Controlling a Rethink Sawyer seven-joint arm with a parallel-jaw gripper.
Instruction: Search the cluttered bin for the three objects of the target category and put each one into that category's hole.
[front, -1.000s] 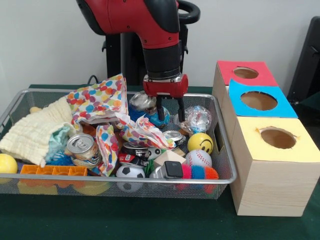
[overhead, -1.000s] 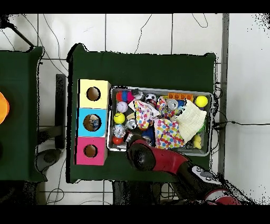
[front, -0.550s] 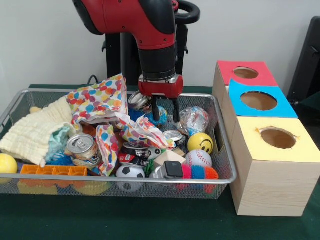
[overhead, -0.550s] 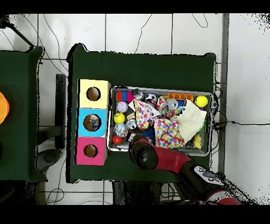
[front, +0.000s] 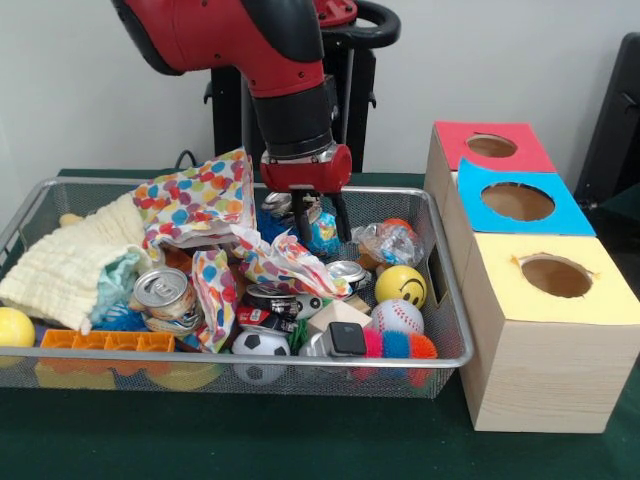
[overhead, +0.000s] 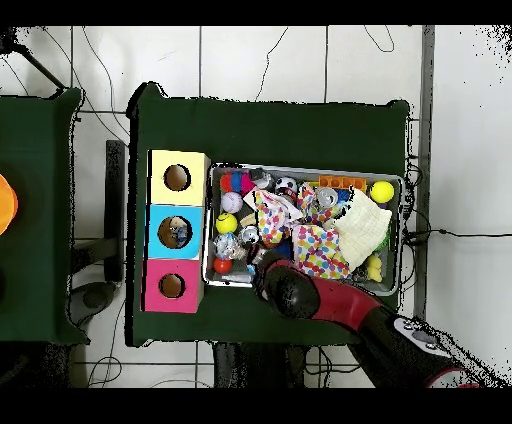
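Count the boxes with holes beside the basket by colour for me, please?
Red box: 1
Blue box: 1
Yellow box: 1
Total: 3

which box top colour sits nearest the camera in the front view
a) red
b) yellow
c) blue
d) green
b) The yellow-topped box is at the front of the row, with the blue-topped box behind it and the red-topped box farthest back.
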